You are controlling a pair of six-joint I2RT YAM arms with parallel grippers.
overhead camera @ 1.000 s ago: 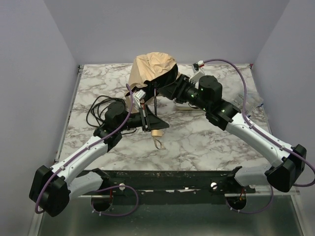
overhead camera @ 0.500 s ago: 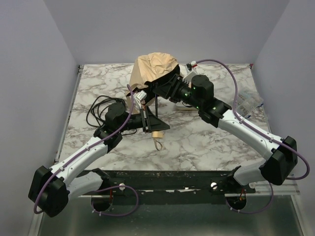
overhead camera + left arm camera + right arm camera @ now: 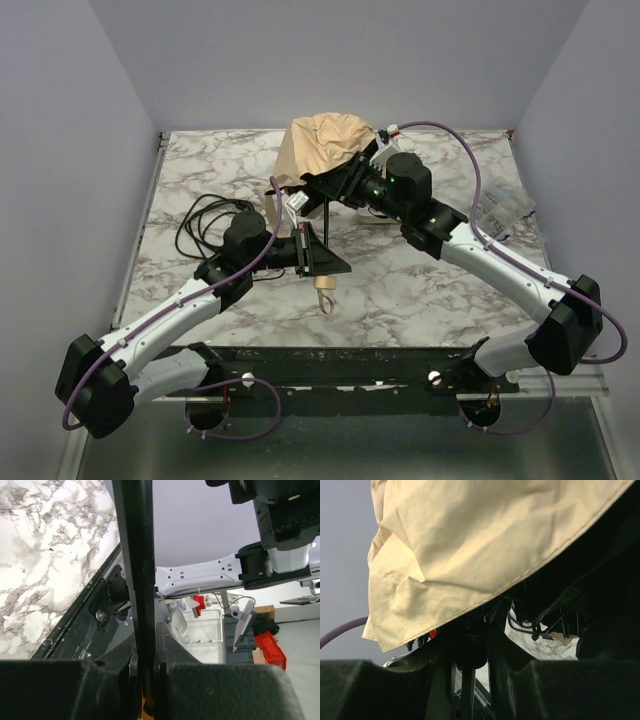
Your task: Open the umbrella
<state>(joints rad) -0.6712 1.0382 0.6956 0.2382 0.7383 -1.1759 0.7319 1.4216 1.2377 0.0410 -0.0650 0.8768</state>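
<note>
Holding the umbrella (image 3: pixel 327 150) clear of the counter (image 3: pixel 430 290), the left gripper (image 3: pixel 308 252) is clamped tight on the thin black shaft (image 3: pixel 136 570), low down. The wrist loop (image 3: pixel 323 297) dangles just beneath it at frame centre. The long axis runs from that gripper up the overhead view to the tan canopy (image 3: pixel 330 140) at upper centre. So the canopy lies above and beyond the left gripper, and the right gripper (image 3: pixel 325 186) is the nearer one to it. It reaches in from the right, tucked under the fabric. In its wrist view the jaws sit narrow either side of the dark collar on the shaft, though I cannot tell if they bite yet. Any push, I judge, has to run along the shaft, away from the left gripper.

Against a second ago, the canopy sits further right in the frame. The shaft stands straighter, the left gripper has shifted right, and the right arm's elbow has drawn in.
</note>
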